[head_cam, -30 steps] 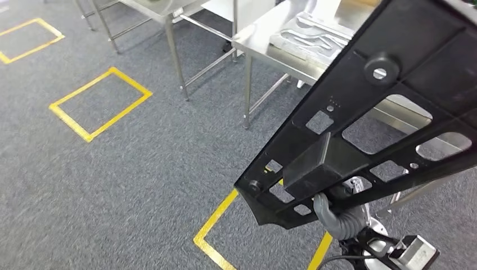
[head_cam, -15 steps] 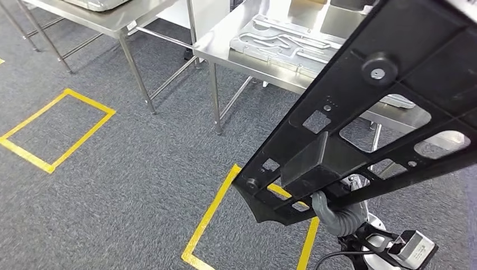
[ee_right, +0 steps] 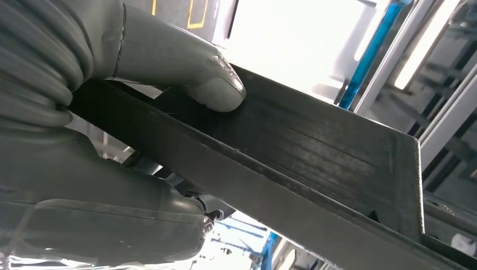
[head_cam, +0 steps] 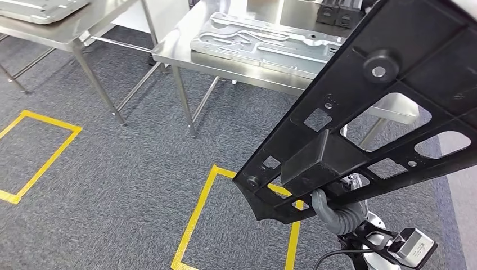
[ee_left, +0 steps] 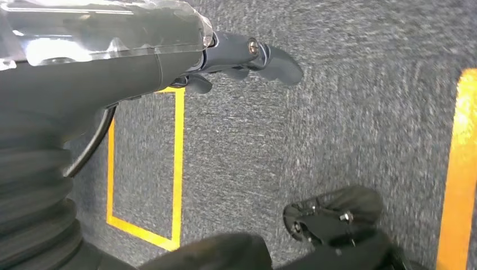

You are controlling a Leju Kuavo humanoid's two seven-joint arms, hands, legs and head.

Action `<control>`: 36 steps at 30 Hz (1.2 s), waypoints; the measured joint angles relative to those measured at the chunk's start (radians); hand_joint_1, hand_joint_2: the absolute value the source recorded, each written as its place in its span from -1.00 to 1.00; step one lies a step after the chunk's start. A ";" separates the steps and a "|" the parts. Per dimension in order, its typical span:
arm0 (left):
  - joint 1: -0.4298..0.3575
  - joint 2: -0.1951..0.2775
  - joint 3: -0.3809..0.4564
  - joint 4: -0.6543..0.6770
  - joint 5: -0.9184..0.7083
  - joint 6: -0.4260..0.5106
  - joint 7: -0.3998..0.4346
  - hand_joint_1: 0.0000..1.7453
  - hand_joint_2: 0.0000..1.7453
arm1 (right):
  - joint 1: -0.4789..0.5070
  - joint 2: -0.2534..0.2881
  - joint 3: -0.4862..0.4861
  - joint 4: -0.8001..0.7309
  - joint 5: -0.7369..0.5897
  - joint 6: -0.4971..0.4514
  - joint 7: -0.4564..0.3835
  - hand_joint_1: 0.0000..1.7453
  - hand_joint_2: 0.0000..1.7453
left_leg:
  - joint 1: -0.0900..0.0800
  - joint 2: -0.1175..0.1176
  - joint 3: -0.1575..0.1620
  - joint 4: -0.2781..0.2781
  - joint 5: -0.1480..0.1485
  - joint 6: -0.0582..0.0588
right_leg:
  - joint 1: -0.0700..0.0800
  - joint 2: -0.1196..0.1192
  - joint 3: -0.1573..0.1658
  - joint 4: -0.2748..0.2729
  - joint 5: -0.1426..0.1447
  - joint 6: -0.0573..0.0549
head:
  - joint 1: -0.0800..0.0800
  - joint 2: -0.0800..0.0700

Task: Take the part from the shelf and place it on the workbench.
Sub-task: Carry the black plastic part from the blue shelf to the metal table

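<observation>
The part (head_cam: 388,101) is a flat black plastic panel, matte and faintly ribbed, with raised ribs framing rectangular and rounded cut-outs, a round boss with a hole through it, and a solid box-shaped block near its narrow end. It is held up in the air, tilted, and tapers from the upper right corner of the head view down to a blunt tip above the carpet. The right hand (ee_right: 112,112) is clamped on it: the thick grey thumb presses on one face of the panel's edge while the grey ribbed cover and the rest of the hand close against the other side. In the head view a grey finger curls under the panel near the block.

The left hand (ee_left: 247,56) hangs over the floor, its dark fingers slightly curled and apart with nothing in them.

Beyond the panel stands a stainless-steel workbench (head_cam: 185,53) on thin metal legs, its smooth top carrying a grey machined metal plate (head_cam: 264,39) with winding grooves, lying flat along the near edge. The panel hides the workbench's right end. A second steel table (head_cam: 62,28) stands to the left. The floor is speckled grey carpet (head_cam: 112,180) marked with yellow tape rectangles (head_cam: 197,214).
</observation>
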 joint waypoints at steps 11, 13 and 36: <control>-0.006 -0.001 0.000 0.000 -0.005 -0.003 0.000 -1.00 1.00 | -0.002 0.000 0.000 -0.002 0.002 0.000 0.013 1.00 1.00 | 0.015 -0.165 -0.045 0.038 0.030 -0.004 | -0.009 0.136 0.007 0.002 0.000 0.000 | 0.000 0.000; -0.001 -0.001 0.000 0.000 -0.006 -0.003 0.002 -1.00 1.00 | -0.005 0.000 0.000 -0.002 0.002 0.000 0.016 1.00 1.00 | 0.012 -0.186 -0.039 0.014 0.029 0.006 | -0.013 0.161 -0.005 0.003 0.005 0.016 | 0.000 0.000; -0.014 0.006 0.002 -0.003 -0.006 -0.032 0.010 -1.00 1.00 | 0.004 -0.002 0.000 0.010 0.028 -0.072 0.030 1.00 1.00 | 0.005 -0.084 -0.170 0.277 -0.082 -0.011 | -0.003 0.025 0.075 -0.025 -0.049 -0.024 | 0.000 0.000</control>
